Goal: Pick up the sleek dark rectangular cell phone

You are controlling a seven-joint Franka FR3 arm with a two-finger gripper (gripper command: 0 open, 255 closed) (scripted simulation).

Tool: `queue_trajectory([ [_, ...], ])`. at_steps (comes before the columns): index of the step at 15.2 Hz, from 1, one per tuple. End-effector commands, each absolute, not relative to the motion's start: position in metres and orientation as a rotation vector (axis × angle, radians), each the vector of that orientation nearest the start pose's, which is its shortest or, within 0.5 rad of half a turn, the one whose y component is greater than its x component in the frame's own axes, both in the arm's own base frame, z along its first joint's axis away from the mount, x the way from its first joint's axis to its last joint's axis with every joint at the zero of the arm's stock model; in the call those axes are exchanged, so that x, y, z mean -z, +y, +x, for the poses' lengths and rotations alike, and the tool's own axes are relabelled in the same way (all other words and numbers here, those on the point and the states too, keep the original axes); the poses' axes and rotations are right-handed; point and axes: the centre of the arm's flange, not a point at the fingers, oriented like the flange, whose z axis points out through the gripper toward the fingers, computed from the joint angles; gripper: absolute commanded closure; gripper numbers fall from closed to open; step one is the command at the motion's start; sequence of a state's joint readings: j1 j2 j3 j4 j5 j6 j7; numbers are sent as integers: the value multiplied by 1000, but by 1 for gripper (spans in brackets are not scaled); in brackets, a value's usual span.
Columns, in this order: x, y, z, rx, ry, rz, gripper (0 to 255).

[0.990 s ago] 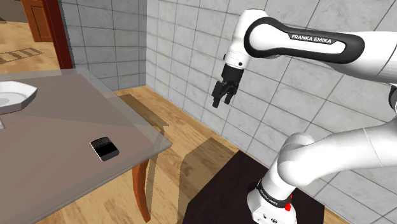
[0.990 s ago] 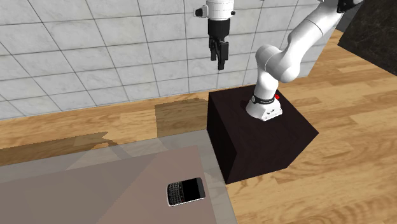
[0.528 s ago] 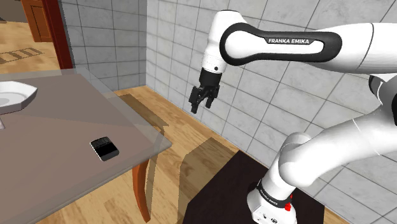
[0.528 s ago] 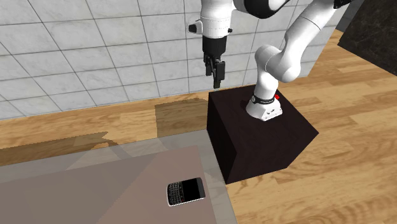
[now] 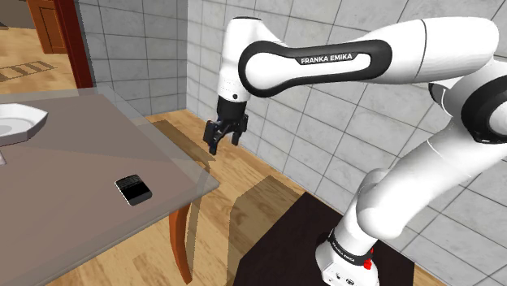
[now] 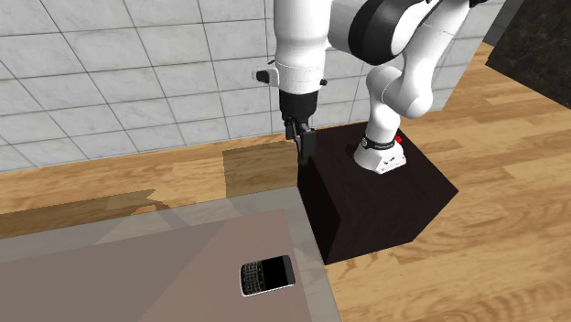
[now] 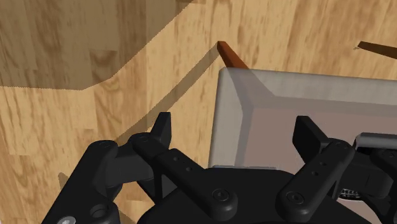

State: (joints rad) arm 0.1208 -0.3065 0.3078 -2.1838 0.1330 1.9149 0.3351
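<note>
With fingers spread and empty, the tool (image 5: 222,145) now hangs lower and nearer the surface's (image 5: 73,211) corner than a second ago, closing on the dark cell phone (image 5: 132,189) lying flat near that edge.

My gripper (image 5: 218,146) swung left and lower across shoulder view, away from tiled wall (image 5: 276,134), now hanging near table (image 5: 81,187) corner. In second exterior view, dropped from top edge to stand (image 6: 366,201) top's far left corner, looming nearer. Forearm (image 5: 325,58) followed, stretching further left.
</note>
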Motion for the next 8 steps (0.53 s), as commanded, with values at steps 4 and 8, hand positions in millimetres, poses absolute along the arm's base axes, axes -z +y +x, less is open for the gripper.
queue_trajectory([
  [4, -491, 273, 449, 26, -91, -3123, 0],
  [8, -474, 321, 472, 32, -118, -3142, 0],
])
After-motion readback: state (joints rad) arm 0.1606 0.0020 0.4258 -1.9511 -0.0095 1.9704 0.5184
